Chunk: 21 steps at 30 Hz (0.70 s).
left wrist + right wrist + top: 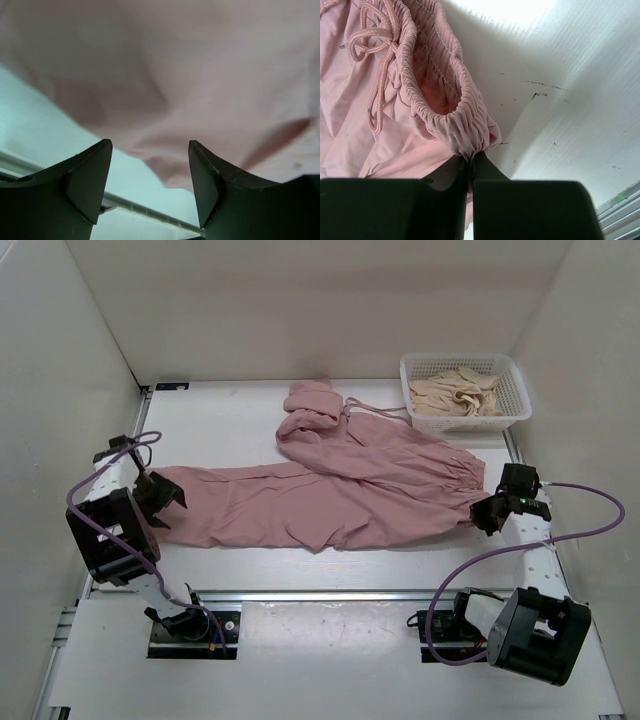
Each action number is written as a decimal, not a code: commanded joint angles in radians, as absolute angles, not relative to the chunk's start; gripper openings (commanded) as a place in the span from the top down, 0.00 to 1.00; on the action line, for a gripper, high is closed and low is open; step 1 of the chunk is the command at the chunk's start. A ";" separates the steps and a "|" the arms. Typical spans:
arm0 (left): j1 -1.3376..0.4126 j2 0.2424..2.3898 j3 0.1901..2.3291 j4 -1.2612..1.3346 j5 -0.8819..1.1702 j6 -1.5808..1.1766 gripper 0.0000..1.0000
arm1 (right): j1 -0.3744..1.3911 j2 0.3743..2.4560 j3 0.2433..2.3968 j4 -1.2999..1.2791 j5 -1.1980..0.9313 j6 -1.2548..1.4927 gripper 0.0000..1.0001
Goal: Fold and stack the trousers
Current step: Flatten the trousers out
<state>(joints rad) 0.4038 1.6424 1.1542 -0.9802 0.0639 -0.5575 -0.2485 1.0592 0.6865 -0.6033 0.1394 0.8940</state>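
Note:
The dusty-pink trousers lie spread across the table. One leg stretches left and the other is bunched toward the back. At the right edge of the trousers my right gripper is shut on the gathered elastic waistband. In the right wrist view its jaws pinch the band together at my right gripper's tips, and the thin drawstring lies loose on the fabric. My left gripper stands open at the left leg's end. In the left wrist view my left gripper holds nothing, and the trousers' pink fabric lies just beyond the fingertips.
A white mesh basket holding a beige garment stands at the back right, close to the waist end. White walls enclose the table on the left, back and right. A metal rail runs along the near edge.

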 commanded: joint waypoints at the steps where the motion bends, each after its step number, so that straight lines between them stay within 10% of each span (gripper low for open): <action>1: 0.448 1.591 1.091 -0.997 0.006 -0.566 0.26 | -0.253 1.049 0.727 -0.614 0.150 0.868 1.00; 15: 0.459 1.729 1.120 -0.942 -0.074 -0.586 0.45 | -0.293 1.058 0.810 -0.652 0.095 0.831 1.00; 21: 0.459 1.738 1.131 -0.933 -0.083 -0.586 0.90 | -0.302 1.028 0.810 -0.715 0.107 0.831 1.00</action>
<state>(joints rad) 0.4599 1.7515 1.0981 -0.9546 -0.0643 -0.5880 -0.2955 1.0634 0.7773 -0.6647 0.0959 0.8494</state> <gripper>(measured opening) 0.145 0.019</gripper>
